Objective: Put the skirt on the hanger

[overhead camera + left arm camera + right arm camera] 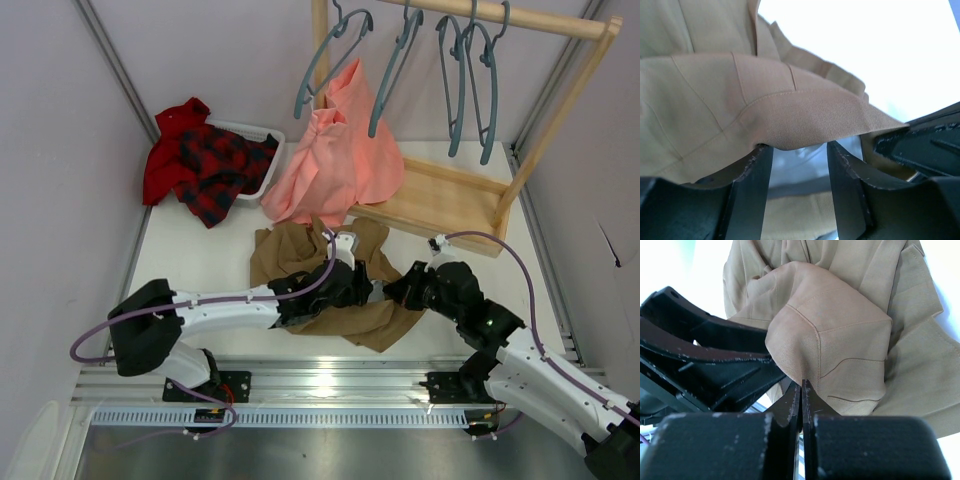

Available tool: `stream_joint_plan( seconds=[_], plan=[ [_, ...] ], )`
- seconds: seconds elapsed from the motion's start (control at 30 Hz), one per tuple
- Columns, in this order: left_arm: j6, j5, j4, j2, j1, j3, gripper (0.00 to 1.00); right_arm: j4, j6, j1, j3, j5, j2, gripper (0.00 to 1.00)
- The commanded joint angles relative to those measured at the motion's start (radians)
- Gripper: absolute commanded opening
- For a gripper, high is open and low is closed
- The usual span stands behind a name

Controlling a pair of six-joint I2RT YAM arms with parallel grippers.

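The khaki skirt (300,260) lies crumpled on the white table in front of the rack. My right gripper (802,385) is shut on a raised fold of the skirt (840,335). It shows in the top view (398,292) at the skirt's right side. My left gripper (796,150) is open, and the lifted edge of the skirt (740,100) rests across its fingertips (757,165). In the top view the left gripper (365,287) nearly touches the right one. Several slate grey-blue hangers hang on the wooden rail; the nearest one (330,55) is far behind both grippers.
A salmon-pink garment (335,160) hangs from the wooden rack down to the table, just behind the skirt. A red-and-black plaid garment (205,160) fills a white basket (268,165) at the back left. Walls close in on both sides.
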Motion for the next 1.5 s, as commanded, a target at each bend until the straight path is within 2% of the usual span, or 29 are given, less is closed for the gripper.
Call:
stream_joint_plan(
  seconds=[0.0,0.27,0.77,0.87,0.9,0.97,1.17,1.3,1.4,1.43,1.47],
  plan=[
    [0.069,-0.023,0.145,-0.017,0.008,-0.014,0.52,0.019,-0.013,-0.004,0.034,-0.006,-0.01,0.0],
    [0.101,0.031,0.217,0.023,0.008,-0.034,0.43,0.028,-0.025,-0.004,0.048,-0.009,0.016,0.0],
    [0.101,0.029,0.242,0.062,0.008,-0.065,0.37,0.033,-0.03,-0.01,0.063,-0.008,0.037,0.0],
    [0.116,0.017,0.24,0.056,0.008,-0.067,0.21,0.035,-0.032,-0.012,0.063,-0.006,0.039,0.0],
    [0.129,0.015,0.236,0.05,0.006,-0.059,0.08,0.033,-0.035,-0.012,0.062,-0.006,0.04,0.0],
    [0.147,0.012,0.211,0.018,0.006,-0.041,0.0,0.027,-0.042,-0.012,0.056,-0.002,0.051,0.0],
    [0.214,0.084,0.128,-0.111,0.006,0.001,0.0,-0.045,-0.102,-0.03,0.051,0.041,0.056,0.0],
    [0.239,0.145,0.0,-0.166,0.006,0.033,0.0,-0.125,-0.142,-0.06,0.094,0.078,0.034,0.0],
    [0.262,0.222,-0.083,-0.166,0.008,0.096,0.0,-0.181,-0.191,-0.068,0.141,0.066,0.023,0.1],
    [0.27,0.25,-0.12,-0.159,0.008,0.097,0.0,-0.191,-0.208,-0.068,0.155,0.06,0.02,0.2],
    [0.279,0.277,-0.128,-0.154,0.008,0.11,0.0,-0.199,-0.246,-0.068,0.184,0.042,0.016,0.25]
  ],
)
